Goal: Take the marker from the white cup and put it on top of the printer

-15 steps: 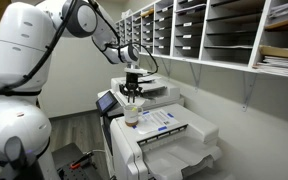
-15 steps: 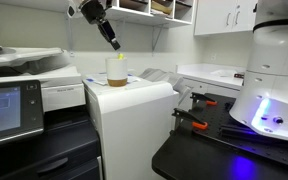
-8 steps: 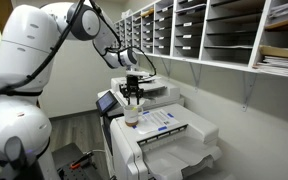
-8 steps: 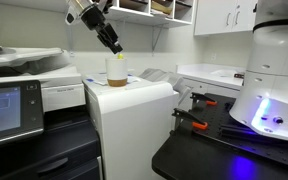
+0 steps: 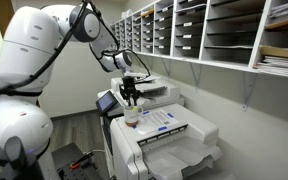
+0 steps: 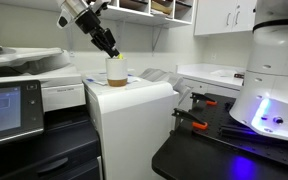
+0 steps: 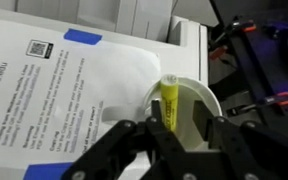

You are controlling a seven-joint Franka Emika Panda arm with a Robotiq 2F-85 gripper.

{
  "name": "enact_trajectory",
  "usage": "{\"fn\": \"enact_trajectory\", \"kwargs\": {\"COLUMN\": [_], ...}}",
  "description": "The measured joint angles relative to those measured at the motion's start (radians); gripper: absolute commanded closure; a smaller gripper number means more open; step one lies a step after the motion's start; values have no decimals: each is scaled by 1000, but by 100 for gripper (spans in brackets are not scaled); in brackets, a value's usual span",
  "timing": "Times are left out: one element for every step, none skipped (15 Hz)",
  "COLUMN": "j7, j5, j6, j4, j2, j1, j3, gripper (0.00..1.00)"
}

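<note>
Marker in the cup, open gripper lined up for the grasp

The marker (image 7: 171, 100) stands in the white cup (image 7: 210, 102), which sits on the flat top of the printer (image 5: 174, 140), at 3 o'clock of the blue-taped label sheet (image 7: 54, 80) in the wrist view. Nothing has been lifted, so this looks like the reach-and-grasp step, with the placing step not yet begun.

The gripper (image 7: 179, 135) hangs just above the cup with its jaws partly open and holding nothing. Its 2 fingers (image 7: 127, 140) sit at 8 and 4 o'clock of the marker, so the marker lies between them. In an exterior view the gripper (image 6: 110, 47) is tilted and close over the cup's rim, apparently not touching it.

The marker is nearly upright and seems to lean against the cup's wall. In the wrist view its long axis runs from 12 to 6 o'clock. I cannot tell which end carries the cap.

The next move probably calls for a short descent, closing on the marker's upper end without knocking the light cup, then a straight lift.
</note>
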Motion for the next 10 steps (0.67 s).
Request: {"fn": "enact_trajectory", "kwargs": {"j7": [-2, -3, -4, -5, -5, -6, -8, -15, -17, -17], "j5": [-5, -7, -9, -11, -12, -12, -19, -30, -45, -64], "j6": [1, 1, 1, 3, 5, 11, 20, 33, 47, 59], "j4": [-6, -13, -19, -27, -34, -42, -52, -62, -72, -82], "j2": [0, 0, 0, -1, -1, -1, -1, -2, -2, -3], "j1": [5, 8, 10, 11, 11, 11, 11, 11, 12, 12], "j3": [2, 3, 3, 3, 3, 3, 3, 3, 3, 3], "gripper": [63, 64, 63, 63, 61, 61, 59, 63, 64, 67]}}
